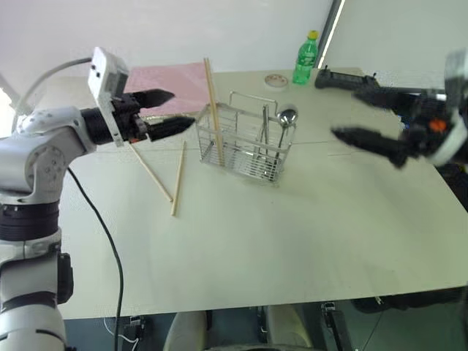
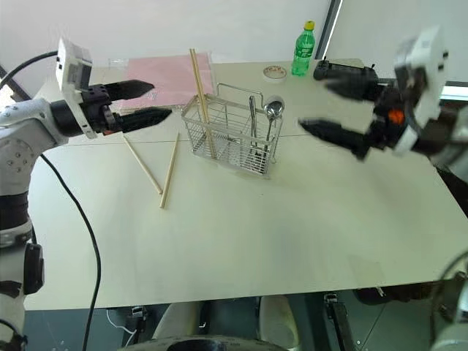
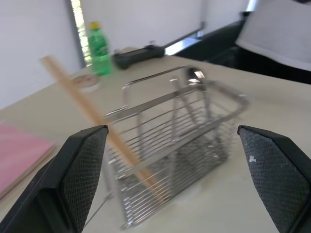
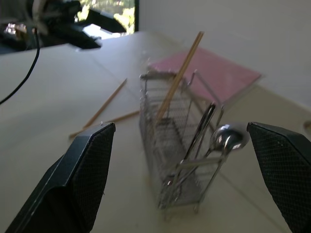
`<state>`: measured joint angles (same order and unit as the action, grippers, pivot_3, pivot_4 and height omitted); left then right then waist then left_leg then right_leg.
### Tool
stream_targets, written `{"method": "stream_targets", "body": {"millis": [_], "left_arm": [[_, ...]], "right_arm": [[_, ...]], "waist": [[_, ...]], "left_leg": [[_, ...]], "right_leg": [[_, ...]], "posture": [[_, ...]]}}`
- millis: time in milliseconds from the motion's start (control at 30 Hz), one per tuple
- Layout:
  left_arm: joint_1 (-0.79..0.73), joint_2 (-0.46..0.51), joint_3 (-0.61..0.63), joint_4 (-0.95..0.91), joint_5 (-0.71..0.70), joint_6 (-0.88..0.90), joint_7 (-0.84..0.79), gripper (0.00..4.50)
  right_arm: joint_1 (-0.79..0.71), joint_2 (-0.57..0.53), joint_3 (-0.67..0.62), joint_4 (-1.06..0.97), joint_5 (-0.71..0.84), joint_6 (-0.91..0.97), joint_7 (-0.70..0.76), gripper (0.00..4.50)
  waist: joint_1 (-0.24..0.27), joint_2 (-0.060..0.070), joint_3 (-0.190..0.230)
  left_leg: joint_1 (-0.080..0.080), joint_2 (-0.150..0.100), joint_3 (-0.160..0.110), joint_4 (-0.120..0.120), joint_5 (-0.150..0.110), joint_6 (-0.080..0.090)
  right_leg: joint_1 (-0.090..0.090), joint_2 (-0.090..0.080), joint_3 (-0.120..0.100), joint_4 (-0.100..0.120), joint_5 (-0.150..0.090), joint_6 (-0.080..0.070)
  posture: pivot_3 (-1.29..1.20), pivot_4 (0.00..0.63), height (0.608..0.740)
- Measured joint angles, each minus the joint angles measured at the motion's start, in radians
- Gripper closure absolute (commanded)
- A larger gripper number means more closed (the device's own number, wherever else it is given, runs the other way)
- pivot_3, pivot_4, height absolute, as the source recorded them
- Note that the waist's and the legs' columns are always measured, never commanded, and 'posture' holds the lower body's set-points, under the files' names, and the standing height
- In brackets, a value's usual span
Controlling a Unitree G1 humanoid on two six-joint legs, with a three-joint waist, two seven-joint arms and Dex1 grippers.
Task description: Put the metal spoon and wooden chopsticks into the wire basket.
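Two wooden chopsticks (image 1: 164, 178) lie flat on the table (image 1: 292, 241), crossing near their lower ends, just beside the wire basket (image 1: 245, 142) on its left. Two more chopsticks stand together inside the basket, in its left end, leaning so that their tops rise well above the rim. At the basket's opposite, right end the metal spoon (image 1: 285, 121) stands with its handle down and its bowl up over the rim; a second thin metal piece stands beside it, though what it is cannot be told from these views.

Left of the basket, the left gripper (image 1: 170, 111) hovers above the table with its two black fingers spread apart and empty, pointing toward the basket's left end. Right of the basket and well apart from it, the right gripper (image 2: 330, 104) hangs in the air, its fingers also spread wide with nothing between them.

Behind the basket to its left lies a flat pink folder (image 1: 170, 79). Behind the basket to its right are a small round roll of tape (image 1: 275, 80), a green bottle (image 1: 306, 58) with a yellow cap, and a dark flat device (image 2: 344, 70) near the table's far edge.
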<state>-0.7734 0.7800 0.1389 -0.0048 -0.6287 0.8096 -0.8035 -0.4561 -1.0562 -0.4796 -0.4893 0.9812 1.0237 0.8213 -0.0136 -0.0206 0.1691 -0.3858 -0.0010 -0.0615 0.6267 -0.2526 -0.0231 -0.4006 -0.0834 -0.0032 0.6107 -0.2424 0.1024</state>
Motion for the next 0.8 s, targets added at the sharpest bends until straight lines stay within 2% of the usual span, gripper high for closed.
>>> {"method": "stream_targets", "body": {"millis": [167, 267, 367, 567, 800], "left_arm": [[-0.070, -0.073, 0.040, 0.116, 0.087, 0.140, 0.298, 0.00], [-0.120, -0.164, 0.073, 0.175, 0.193, 0.202, 0.558, 0.00], [-0.145, -0.252, 0.142, 0.211, 0.253, 0.249, 0.750, 0.00], [-0.209, -0.385, 0.218, 0.359, 0.300, 0.255, 0.935, 0.00], [-0.306, -0.441, 0.288, 0.647, 0.323, 0.167, 1.036, 0.00]], "right_arm": [[0.184, 0.040, -0.101, -0.166, 0.134, 0.067, -0.101, 0.04], [0.251, 0.096, -0.127, -0.193, 0.182, 0.073, -0.209, 0.04], [0.294, 0.121, -0.125, -0.218, 0.218, 0.071, -0.281, 0.04], [0.320, 0.134, -0.124, -0.243, 0.331, 0.033, -0.420, 0.04], [0.359, 0.125, -0.120, -0.251, 0.406, -0.010, -0.511, 0.04]], "waist": [[0.005, -0.004, 0.000], [0.010, -0.006, 0.000], [0.019, -0.006, 0.000], [0.029, -0.007, 0.000], [0.028, -0.007, 0.001]], "left_leg": [[0.001, 0.000, -0.001, 0.005, 0.001, -0.002], [0.002, -0.002, 0.000, 0.005, 0.001, -0.003], [0.000, -0.003, 0.000, 0.005, 0.002, -0.003], [-0.003, -0.004, 0.000, 0.003, 0.002, -0.004], [-0.003, -0.004, 0.000, 0.004, 0.002, -0.004]], "right_leg": [[0.005, -0.001, 0.000, -0.001, -0.002, 0.001], [0.006, -0.005, 0.000, -0.002, 0.000, 0.001], [0.005, -0.005, 0.000, -0.002, 0.003, 0.004], [0.002, -0.005, -0.001, -0.002, 0.005, 0.006], [0.004, -0.005, -0.001, -0.007, 0.005, 0.005]], "posture": [[0.00, 0.150, 0.721], [0.00, 0.150, 0.721], [0.00, 0.150, 0.721], [0.00, 0.150, 0.721], [0.00, 0.150, 0.721]]}}
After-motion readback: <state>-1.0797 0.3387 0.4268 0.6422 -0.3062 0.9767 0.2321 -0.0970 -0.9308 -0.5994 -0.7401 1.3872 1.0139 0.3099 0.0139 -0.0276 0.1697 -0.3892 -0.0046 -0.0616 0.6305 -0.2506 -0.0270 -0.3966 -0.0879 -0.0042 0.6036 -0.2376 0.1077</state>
